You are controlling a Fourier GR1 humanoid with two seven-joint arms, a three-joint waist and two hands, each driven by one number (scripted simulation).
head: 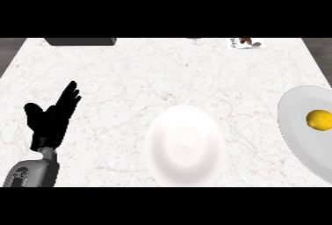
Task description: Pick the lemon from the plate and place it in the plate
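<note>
A yellow lemon [319,119] lies on a pale grey plate [297,132] that is cut off by the right edge of the head view. A second, white plate [186,146] sits bare on the counter near the front middle. My left hand [49,118] stands at the left with fingers straight and pointing up and away, holding nothing, far from both plates. My right hand does not show.
The white marble counter [162,74] spreads wide between the plates and the back. A dark box [81,41] sits at the back left edge. A small patterned object [245,42] lies at the back right.
</note>
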